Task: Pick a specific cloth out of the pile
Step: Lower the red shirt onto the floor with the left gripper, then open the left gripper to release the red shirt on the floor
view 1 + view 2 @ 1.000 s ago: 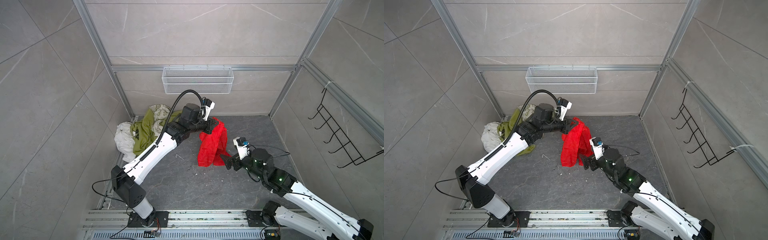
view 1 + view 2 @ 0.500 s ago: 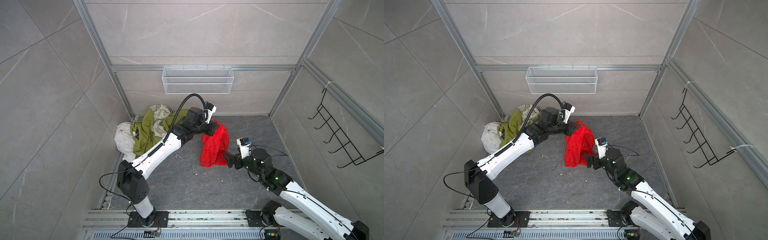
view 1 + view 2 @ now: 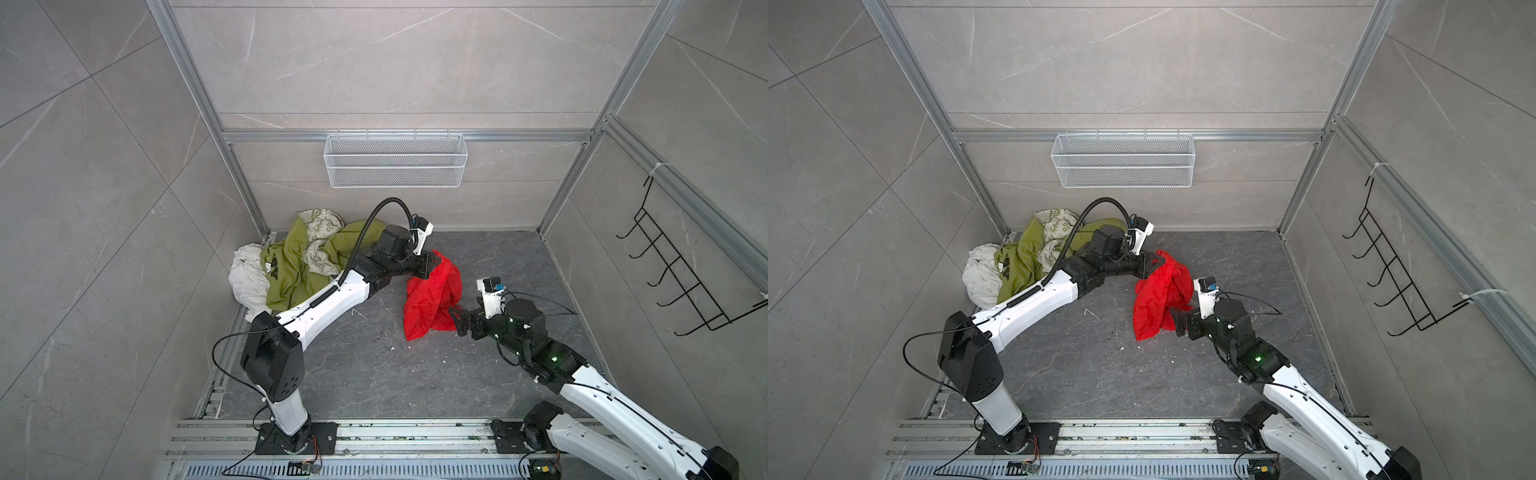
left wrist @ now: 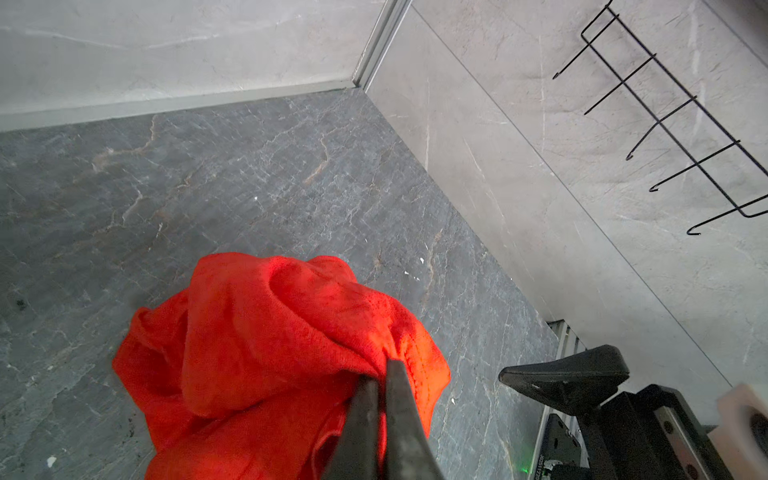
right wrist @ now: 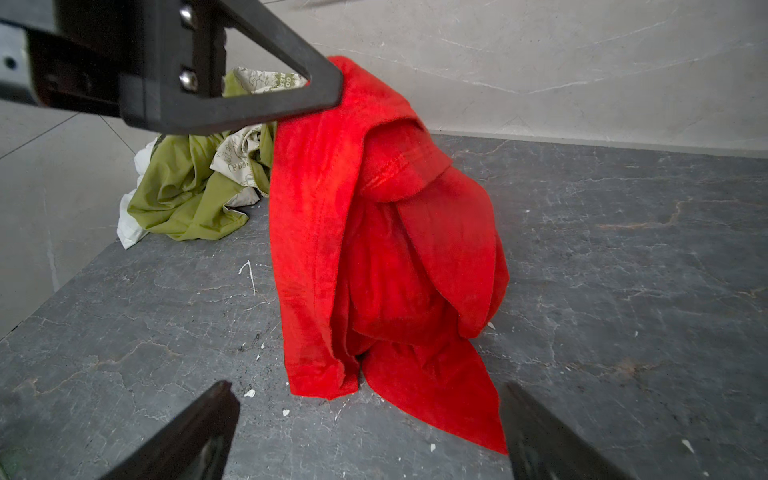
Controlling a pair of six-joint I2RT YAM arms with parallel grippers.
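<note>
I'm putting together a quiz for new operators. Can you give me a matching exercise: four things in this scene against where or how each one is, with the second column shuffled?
Things
1. red cloth
2. right gripper
3. wire basket
4. white cloth

States
A. mounted on the back wall
B. open, facing the red cloth's lower end
C. pinched at its top by the shut left gripper
D. beside the olive-green garment, near the side wall

Pairs: 1-C, 2-B, 3-A, 4-D
</note>
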